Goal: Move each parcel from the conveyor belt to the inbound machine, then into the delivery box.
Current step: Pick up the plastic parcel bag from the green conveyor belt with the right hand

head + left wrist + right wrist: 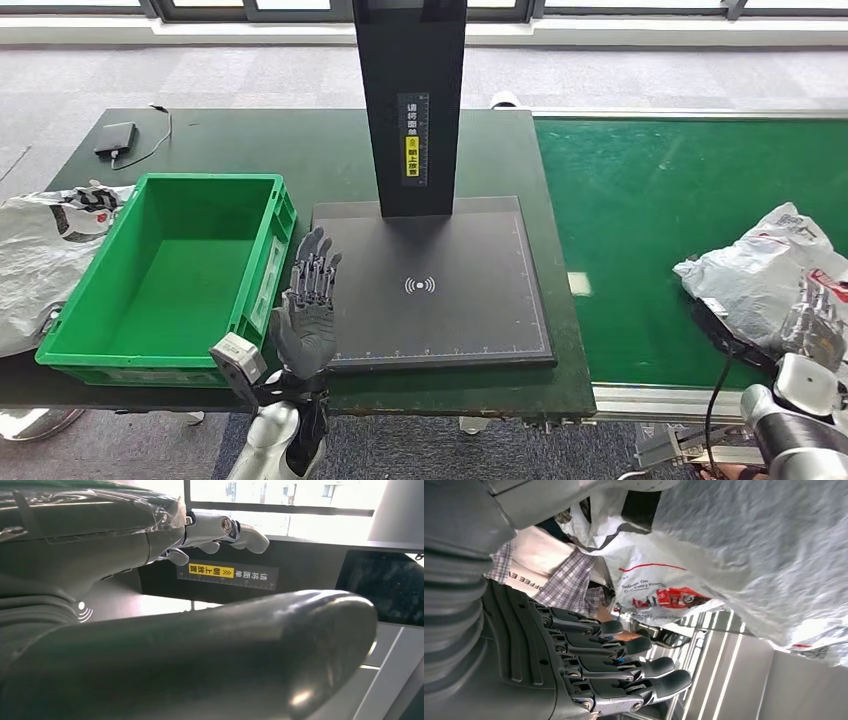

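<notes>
Dark-green tabletop [330, 140], head view: left hand [305, 310] is hovering with fingers apart, holding nothing, between the empty green plastic crate [262, 262] and the black scanner platform [430, 285]. Right hand [815, 335] is touching the crumpled silver plastic parcel [760, 270] on the green conveyor belt [660, 220].

Left wrist view: fingers [225, 530] are extending toward the scanner post.

Right wrist view: fingers [634, 665] are lying beside the parcel; grip cannot be told. Judged step: pickup; next calls for closing and lifting.

Silver arms end in a grey-palmed left hand [305, 318] and right hand [815, 330] with dark segmented fingers [634, 667].
</notes>
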`<state>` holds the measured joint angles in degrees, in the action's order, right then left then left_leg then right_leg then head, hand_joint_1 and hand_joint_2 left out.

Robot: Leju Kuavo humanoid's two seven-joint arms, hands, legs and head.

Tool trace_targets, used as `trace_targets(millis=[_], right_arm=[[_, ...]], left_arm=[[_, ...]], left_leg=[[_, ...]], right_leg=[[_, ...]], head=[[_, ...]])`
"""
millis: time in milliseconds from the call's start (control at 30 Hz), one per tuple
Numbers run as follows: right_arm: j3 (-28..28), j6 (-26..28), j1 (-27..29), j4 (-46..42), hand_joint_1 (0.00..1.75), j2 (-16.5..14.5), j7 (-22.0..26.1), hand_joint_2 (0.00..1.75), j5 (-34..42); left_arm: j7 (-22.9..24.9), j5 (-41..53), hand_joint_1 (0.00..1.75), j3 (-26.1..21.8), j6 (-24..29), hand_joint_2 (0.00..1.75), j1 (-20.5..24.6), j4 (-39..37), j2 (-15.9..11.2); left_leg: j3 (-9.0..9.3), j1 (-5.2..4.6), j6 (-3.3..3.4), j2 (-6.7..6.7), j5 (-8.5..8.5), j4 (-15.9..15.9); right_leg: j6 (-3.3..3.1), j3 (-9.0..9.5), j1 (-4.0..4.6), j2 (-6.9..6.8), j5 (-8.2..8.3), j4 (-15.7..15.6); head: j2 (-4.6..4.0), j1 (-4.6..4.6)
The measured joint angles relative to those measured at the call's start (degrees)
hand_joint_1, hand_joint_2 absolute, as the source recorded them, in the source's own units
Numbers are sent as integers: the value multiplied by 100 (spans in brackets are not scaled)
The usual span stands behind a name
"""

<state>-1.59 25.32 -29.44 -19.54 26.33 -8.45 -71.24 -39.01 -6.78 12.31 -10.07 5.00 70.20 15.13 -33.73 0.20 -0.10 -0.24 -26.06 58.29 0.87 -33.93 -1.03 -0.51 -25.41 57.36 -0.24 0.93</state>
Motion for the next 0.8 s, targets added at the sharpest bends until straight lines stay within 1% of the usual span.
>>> trace_targets(millis=[100, 267, 500, 633, 700, 800], right_arm=[[-138, 68, 20, 23, 0, 52, -20, 175, -74], [-224, -118, 17, 60, 0, 52, -111, 175, -283], [-361, -575, 31, 133, 0, -72, -239, 175, -445], [-417, -730, 61, 181, 0, -198, -266, 175, -479], [-449, -947, 76, 203, 0, -259, -256, 175, -502], [-490, -1492, 147, 239, 0, -360, -235, 175, -551]], left_arm=[[14, 11, 0, 0, -1, 0, 0, 1, 0], [39, 13, 0, 0, 1, 0, 0, 32, 2], [85, 29, 0, 0, 13, 0, 1, 52, 2], [90, 31, 0, 0, 14, 0, 5, 49, 2], [102, 38, 0, 0, 9, 0, 16, 38, 2], [122, 76, 0, 0, -15, 0, 72, -10, 3]], left_leg=[[-1, 0, 0, 1, 0, 0], [-2, 0, 0, 1, 0, 0], [-2, 1, 0, 0, 1, -1], [-1, 1, -1, 1, 1, -1], [0, 1, -1, 0, 1, -1], [-1, 2, -1, -1, 1, -1]], right_leg=[[0, 0, 0, 2, 0, 0], [0, 0, 0, 1, 0, 0], [0, 1, 0, -1, 0, 1], [0, 0, 0, 1, 0, 1], [0, -1, 1, 1, 0, 1], [0, 0, 1, -1, -1, 1]], head=[[-1, 0], [-1, 0], [0, -1], [-1, -1], [-1, -1], [-1, -1]])
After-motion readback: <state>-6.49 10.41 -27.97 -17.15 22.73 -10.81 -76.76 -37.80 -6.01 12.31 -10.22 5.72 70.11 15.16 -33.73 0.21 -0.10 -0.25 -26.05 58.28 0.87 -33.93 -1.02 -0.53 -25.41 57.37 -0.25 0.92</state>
